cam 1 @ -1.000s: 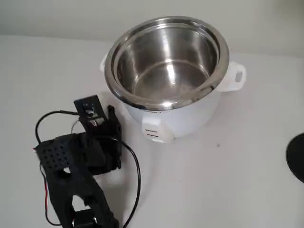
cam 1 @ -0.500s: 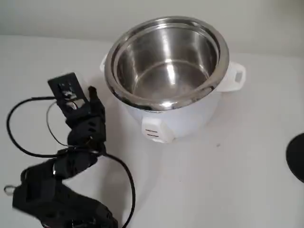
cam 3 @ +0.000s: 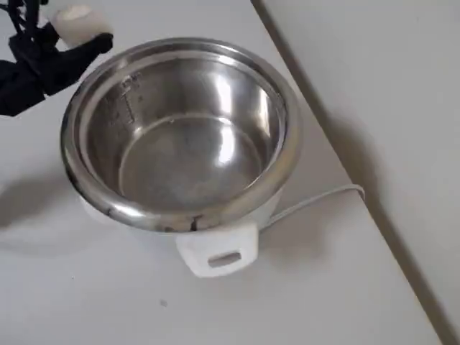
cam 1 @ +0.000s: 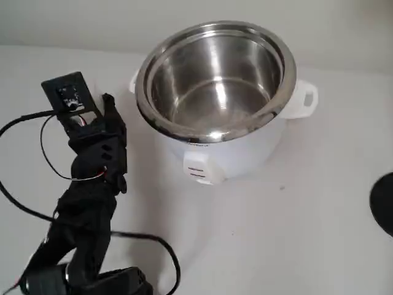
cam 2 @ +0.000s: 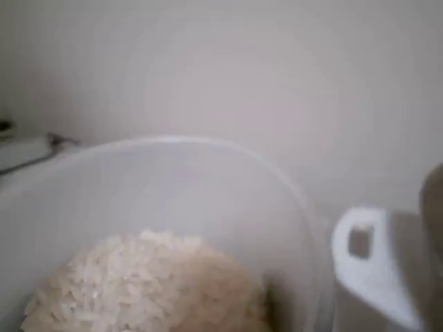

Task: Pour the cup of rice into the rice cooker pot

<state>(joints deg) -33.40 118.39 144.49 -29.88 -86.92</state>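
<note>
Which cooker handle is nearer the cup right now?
In the overhead view, the cup sits beyond the pot's upper-left rim, far from the front handle. The wrist view shows another handle right beside it.

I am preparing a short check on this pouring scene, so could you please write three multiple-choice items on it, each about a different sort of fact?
1. In the overhead view, where is the small translucent plastic cup of rice relative to the large shiny stainless-steel rice cooker pot?
A. Outside the rim, upper left
B. Inside the pot
C. Below the pot

2. What colour is the cooker body?
A. Red
B. White
C. Black

3. What is the state of the rice?
A. Heaped in the pot
B. Spilled on the table
C. In the cup

Answers: 1 A, the cup sits by the black gripper beyond the rim. 2 B, the fixed view shows white plastic. 3 C, the wrist view shows grains in the cup.
</note>
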